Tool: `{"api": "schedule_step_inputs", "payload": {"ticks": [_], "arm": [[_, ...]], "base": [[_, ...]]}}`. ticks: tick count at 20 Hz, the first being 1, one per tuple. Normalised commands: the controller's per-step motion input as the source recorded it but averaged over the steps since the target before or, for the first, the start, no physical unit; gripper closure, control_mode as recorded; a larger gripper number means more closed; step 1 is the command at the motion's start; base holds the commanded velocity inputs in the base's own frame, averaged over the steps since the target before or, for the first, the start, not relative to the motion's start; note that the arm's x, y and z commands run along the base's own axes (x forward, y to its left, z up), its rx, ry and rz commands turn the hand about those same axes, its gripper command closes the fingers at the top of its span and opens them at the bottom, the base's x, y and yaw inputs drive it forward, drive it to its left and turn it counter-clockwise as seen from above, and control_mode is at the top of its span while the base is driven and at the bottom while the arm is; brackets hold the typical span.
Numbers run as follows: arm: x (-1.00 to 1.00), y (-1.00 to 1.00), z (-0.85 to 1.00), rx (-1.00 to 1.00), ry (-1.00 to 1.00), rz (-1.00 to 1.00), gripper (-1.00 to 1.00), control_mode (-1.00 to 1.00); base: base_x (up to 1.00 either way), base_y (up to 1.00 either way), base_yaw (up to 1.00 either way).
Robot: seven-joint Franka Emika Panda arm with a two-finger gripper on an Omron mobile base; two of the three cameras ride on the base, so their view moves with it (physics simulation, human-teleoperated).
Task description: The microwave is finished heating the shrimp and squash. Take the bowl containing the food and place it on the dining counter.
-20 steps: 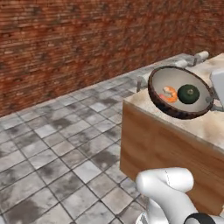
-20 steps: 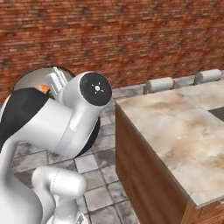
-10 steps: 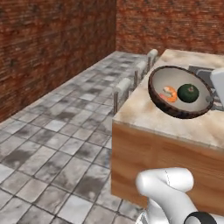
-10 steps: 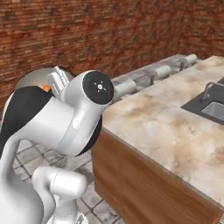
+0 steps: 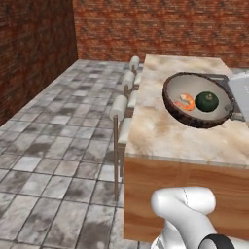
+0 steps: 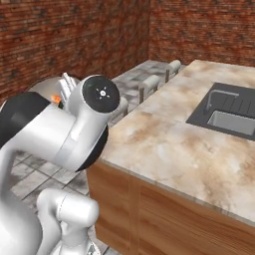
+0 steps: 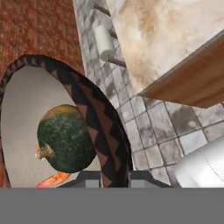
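- The round, wide bowl (image 5: 198,99) – dark brown with a zigzag pattern outside, cream-white inside – was held up in the air, tilted so that its opening faced the left base camera; in that view it appeared in front of the right part of the long beige marbled tabletop (image 5: 160,131).
- In the hand view the bowl's patterned rim (image 7: 103,131) ran down between the two dark fingers (image 7: 89,178), which were closed on it – one on the inside of the wall, one on the outside.
- Inside the bowl lay the small, curled orange-pink shrimp (image 5: 185,101) on the left and the round dark green squash (image 5: 206,101) just beside it on the right, close enough that I could not tell whether they touched.
- In the hand view the squash (image 7: 65,139) sat low in the bowl with the shrimp (image 7: 54,179) peeking out beneath it.
- The tabletop rested on brown wooden cabinets (image 5: 180,194); white-cushioned stools (image 5: 120,104) stood in a row along its left edge, over the grey tiled floor (image 5: 53,146).
- From the right base view a dark sink basin (image 6: 231,112) with a faucet was set into the far right of the tabletop (image 6: 164,149).
- Red brick walls (image 5: 160,24) closed the room at the far side and at the left.
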Motion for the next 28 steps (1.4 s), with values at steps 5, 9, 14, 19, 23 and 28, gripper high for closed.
{"api": "schedule_step_inputs", "payload": {"ticks": [5, 9, 14, 19, 23, 28], "arm": [[0.94, 0.0, 0.0, 0.0, 0.11, -0.27, 1.0, -1.0], [0.99, -0.1, -0.1, 0.0, 0.25, -0.08, 1.0, -1.0], [0.81, -0.27, -0.4, 0.0, 0.23, -0.01, 1.0, -1.0], [0.95, -0.29, -0.5, 0.0, 0.29, 0.0, 1.0, -1.0], [0.58, -0.16, -0.14, 0.0, 0.13, 0.0, 1.0, -1.0], [0.06, -0.03, -0.01, 0.05, 0.04, 0.0, 1.0, -1.0]], "base": [[0.0, 0.0, 0.0], [0.0, 0.0, 0.0], [0.0, 0.0, 0.0], [0.0, 0.0, 0.0], [0.0, 0.0, 0.0], [0.0, 0.0, 0.0]]}}
